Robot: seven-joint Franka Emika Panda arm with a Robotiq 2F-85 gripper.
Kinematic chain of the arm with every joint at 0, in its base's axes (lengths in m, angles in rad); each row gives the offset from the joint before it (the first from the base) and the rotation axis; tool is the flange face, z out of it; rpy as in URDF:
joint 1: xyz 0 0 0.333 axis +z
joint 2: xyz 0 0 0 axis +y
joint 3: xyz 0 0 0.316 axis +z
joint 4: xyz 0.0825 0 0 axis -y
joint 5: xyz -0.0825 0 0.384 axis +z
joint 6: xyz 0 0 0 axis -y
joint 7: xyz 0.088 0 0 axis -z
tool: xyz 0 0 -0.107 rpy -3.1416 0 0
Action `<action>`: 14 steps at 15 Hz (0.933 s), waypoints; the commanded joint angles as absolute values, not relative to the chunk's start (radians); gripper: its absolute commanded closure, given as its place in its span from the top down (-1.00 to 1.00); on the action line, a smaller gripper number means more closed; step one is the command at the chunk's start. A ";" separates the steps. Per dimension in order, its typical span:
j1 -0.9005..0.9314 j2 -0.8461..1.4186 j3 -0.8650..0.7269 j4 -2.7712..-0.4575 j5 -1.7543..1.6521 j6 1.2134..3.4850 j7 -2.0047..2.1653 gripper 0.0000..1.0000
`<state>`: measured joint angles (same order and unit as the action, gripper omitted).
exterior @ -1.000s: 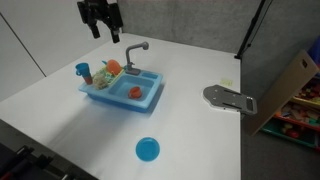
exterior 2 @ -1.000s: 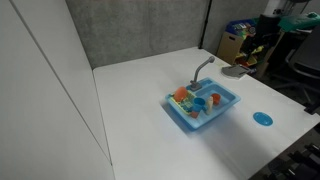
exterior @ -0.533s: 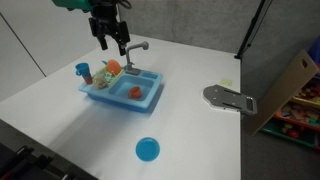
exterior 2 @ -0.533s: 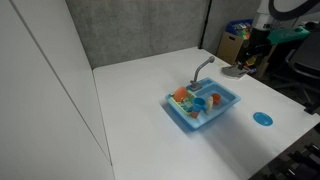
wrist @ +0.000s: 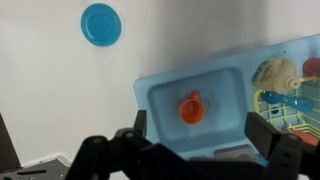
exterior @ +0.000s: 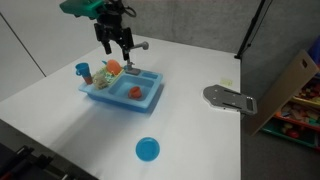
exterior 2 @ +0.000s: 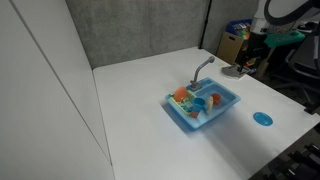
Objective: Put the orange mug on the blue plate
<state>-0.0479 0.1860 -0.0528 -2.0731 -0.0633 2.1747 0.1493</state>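
Gripper (exterior: pixel 116 47) is coming down and over toward the toy sink (exterior: pixel 125 103) vs a second ago, now hanging high above the sink's basin side, in front of the grey faucet; orange mug (exterior: pixel 134 92) and blue plate (exterior: pixel 148 150) are staying put. Mug is sitting in the sink's open basin, the compartment on the plate side, touching neither the gripper nor the faucet. Wrist view is looking straight down on the mug (wrist: pixel 190 107): it's looking upright, roughly centred in the basin, well below the fingers (wrist: pixel 272 140). Those are standing wide apart, gripping nothing. Sink's other compartment, the rack side, is holding an orange item (exterior: pixel 108 69). A small blue cup (exterior: pixel 82 71) is standing at that end of the sink, farthest from the mug; can't tell whether it's on the rim or on the table. Plate is lying flat on the white table (exterior: pixel 60 125), well apart from the sink, out toward the table's near edge in an exterior view. The plate (wrist: pixel 100 23) is also showing at the top of the wrist view, and the plate (exterior 2: pixel 263 118) is sitting off to one side of the sink (exterior 2: pixel 228 106) in an exterior view. Further out, a flat grey metal piece (exterior: pixel 228 98) is lying near the table's side edge, and a cardboard box (exterior: pixel 290 85) is leaning just past that edge.
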 commanded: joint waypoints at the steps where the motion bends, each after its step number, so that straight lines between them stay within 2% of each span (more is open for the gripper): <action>1: -0.040 0.200 -0.062 -2.065 -0.082 2.181 0.181 1.00; 14: -0.042 0.432 -0.061 -1.981 -0.047 2.323 0.149 1.00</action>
